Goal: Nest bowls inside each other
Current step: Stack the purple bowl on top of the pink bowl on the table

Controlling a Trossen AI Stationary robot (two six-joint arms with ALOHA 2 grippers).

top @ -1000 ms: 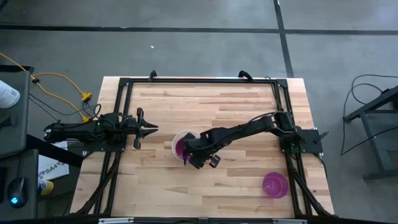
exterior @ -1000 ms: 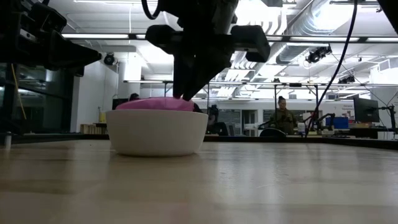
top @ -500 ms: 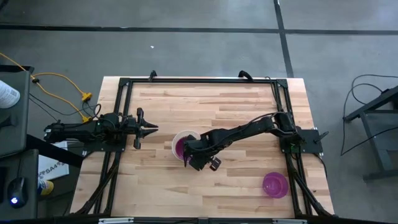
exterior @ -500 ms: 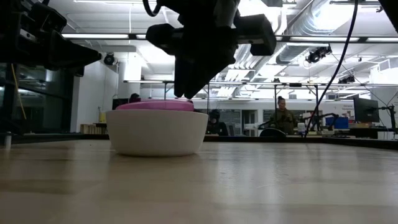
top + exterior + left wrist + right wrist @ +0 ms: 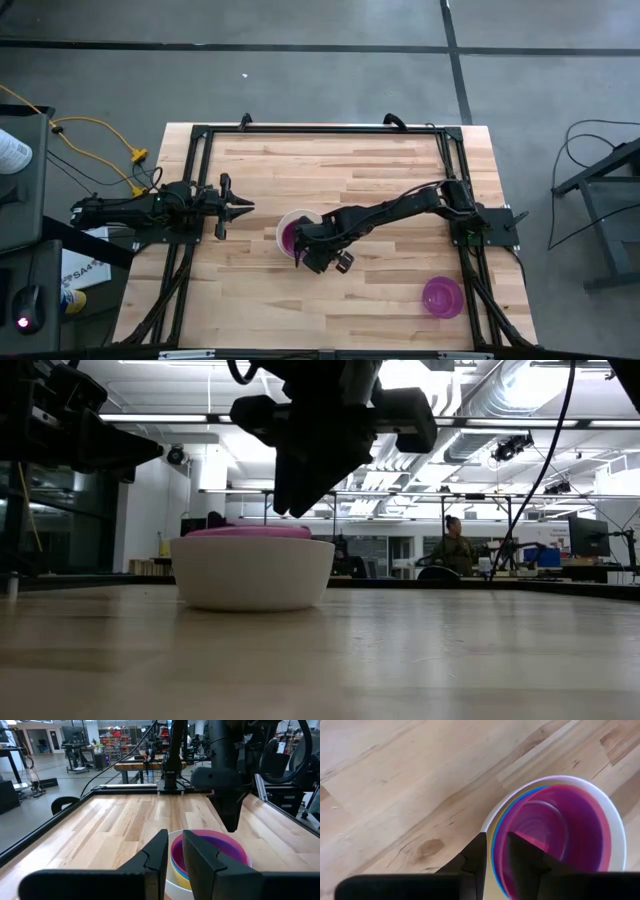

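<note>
Yellow bowl (image 5: 178,872) and blue bowl (image 5: 493,854): only rim slivers show inside the stack. White bowl (image 5: 619,836) cut off by the picture edge.

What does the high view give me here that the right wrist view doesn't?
Only the high view: a lone purple bowl near the table's front right corner, the left hand waiting at the left side, and the right hand over the stack's edge. Only the right wrist view: yellow and blue rims nested under the pink-red bowl. Both: the white bowl holding the stack.
</note>
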